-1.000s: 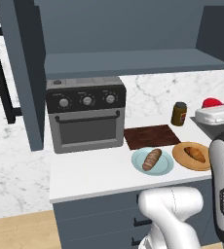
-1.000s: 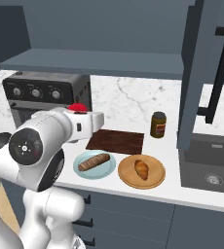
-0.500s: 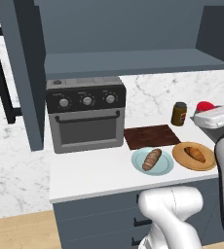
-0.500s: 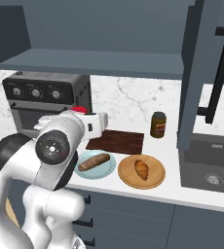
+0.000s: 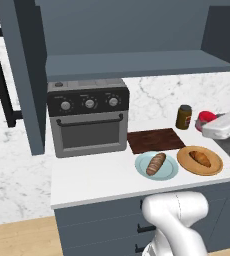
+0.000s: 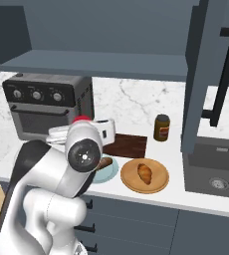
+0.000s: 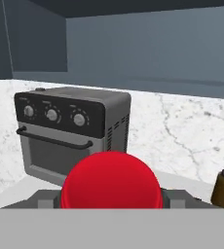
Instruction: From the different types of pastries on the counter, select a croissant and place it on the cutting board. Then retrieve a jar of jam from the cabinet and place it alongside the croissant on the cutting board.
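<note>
- The pincer is clamped on the jar of jam, whose red lid bulges between the 2 dark tips in the hand view; from the left base view the jar hangs above the counter at the right, near the arm's wrist
- The cutting board lies bare to the right of the toaster oven, and the croissant sits on the round tan plate, not on the board, so that step looks undone; setting the jam down now would leave nothing to place it alongside
- A second, brown jar stands just behind the board's right end; a low swing toward the board could knock it over
- The loaf on the pale blue plate sits beside the croissant, and the wrong pastry might get picked
- The round jar could slip if the grip is off centre
- The brown jar carries a small label, too blurred to read; the oven's 3 knobs show no legible marks
</note>
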